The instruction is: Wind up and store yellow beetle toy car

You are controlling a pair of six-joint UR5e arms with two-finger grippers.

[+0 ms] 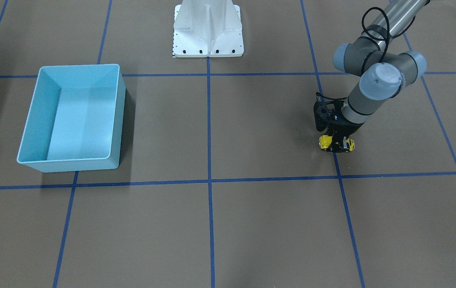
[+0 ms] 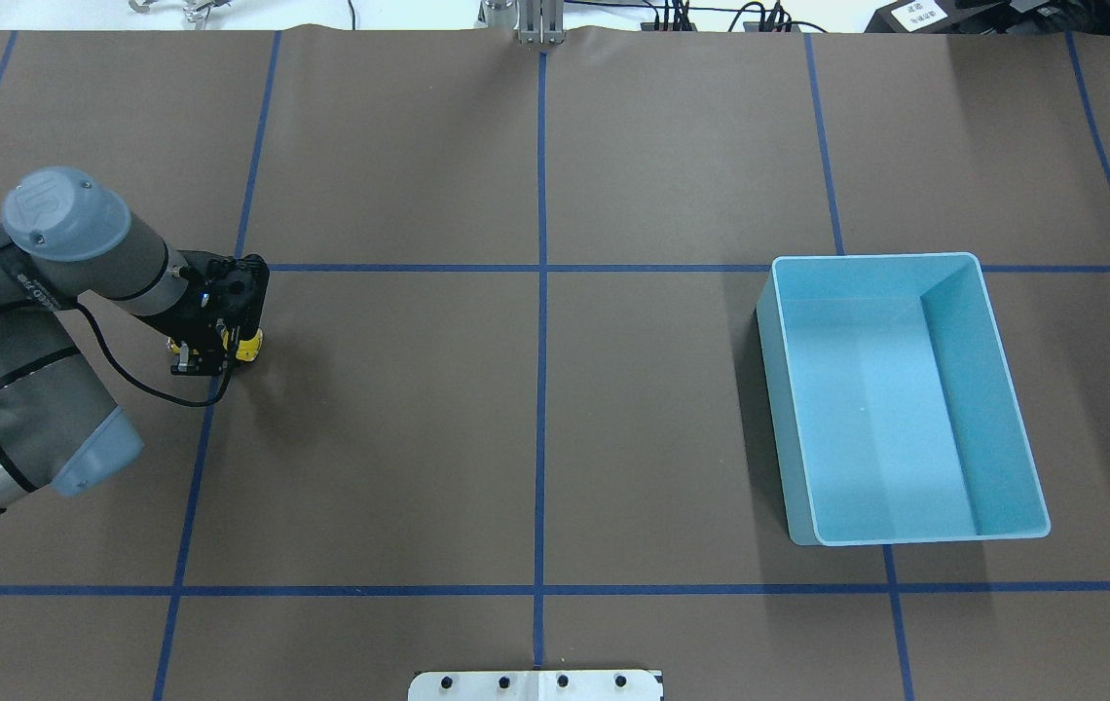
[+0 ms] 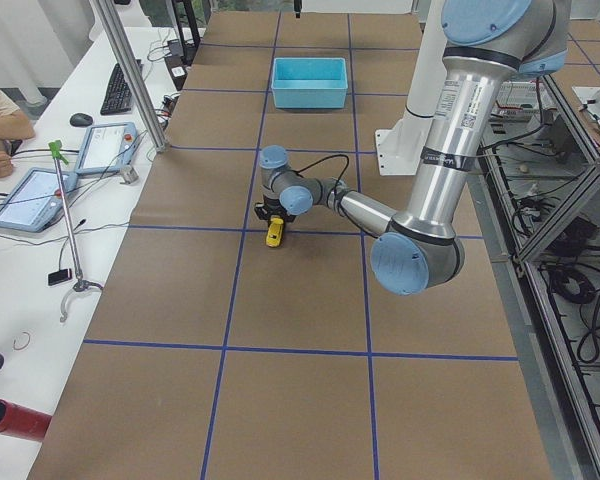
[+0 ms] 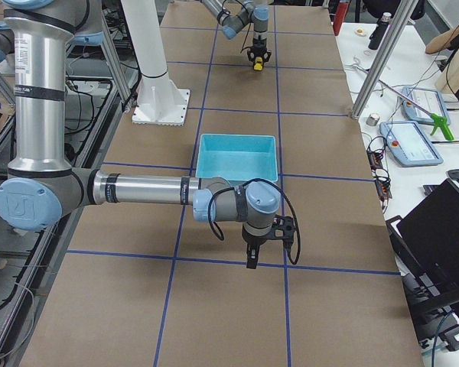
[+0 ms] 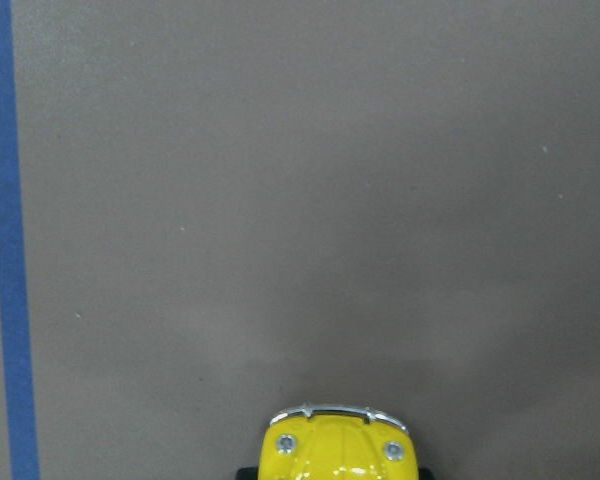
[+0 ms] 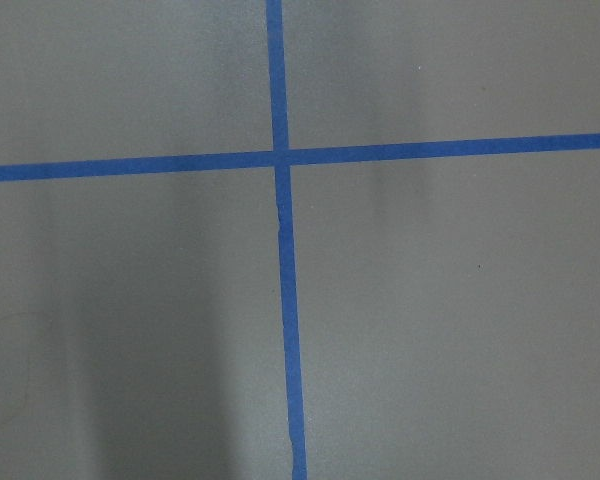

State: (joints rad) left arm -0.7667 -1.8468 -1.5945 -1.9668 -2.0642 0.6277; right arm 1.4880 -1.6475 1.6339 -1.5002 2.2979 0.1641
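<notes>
The yellow beetle toy car (image 1: 324,142) stands on the brown table on the robot's left side, its two ends showing either side of my left gripper (image 1: 337,146). The gripper points down with its fingers closed around the car's middle. In the overhead view the car (image 2: 249,348) peeks out beside the gripper (image 2: 209,358). The left wrist view shows the car's front (image 5: 335,452) at the bottom edge. The light blue bin (image 2: 915,538) stands empty far off on the robot's right side. My right gripper (image 4: 251,264) hangs over the table beyond the bin; I cannot tell whether it is open.
Blue tape lines (image 1: 209,120) divide the brown table into squares. The white robot base (image 1: 208,32) stands at the table's edge. Operators' desks with tablets and keyboards (image 3: 40,195) lie beyond the table's far side.
</notes>
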